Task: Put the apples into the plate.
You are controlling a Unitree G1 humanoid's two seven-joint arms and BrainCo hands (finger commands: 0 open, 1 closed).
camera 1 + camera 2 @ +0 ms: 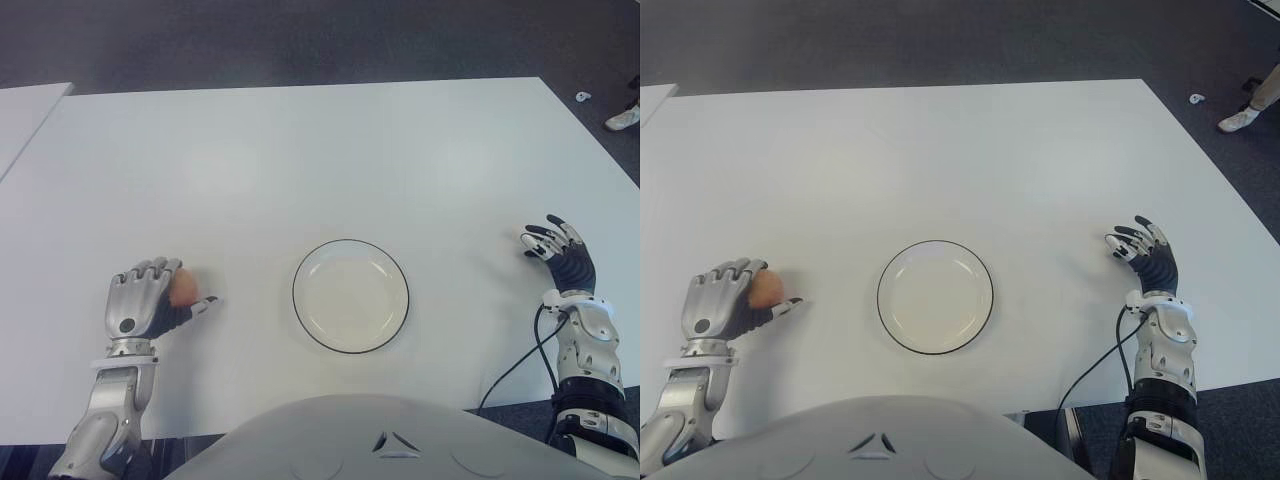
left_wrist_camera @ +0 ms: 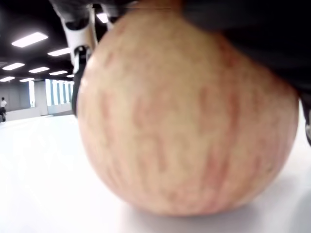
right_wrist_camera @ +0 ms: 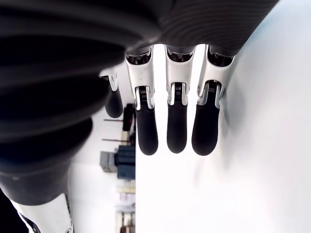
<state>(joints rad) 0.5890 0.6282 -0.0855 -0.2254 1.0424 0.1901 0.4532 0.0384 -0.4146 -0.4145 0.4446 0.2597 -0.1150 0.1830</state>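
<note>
Apple (image 1: 183,287) sits on white table (image 1: 300,160), left hand (image 1: 145,305) fingers wrapped around it.

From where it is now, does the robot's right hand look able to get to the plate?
Probably yes. The right hand shows open and empty to the right of the plate, with only bare table between them. The apple is in the left hand on the plate's far side.
</note>
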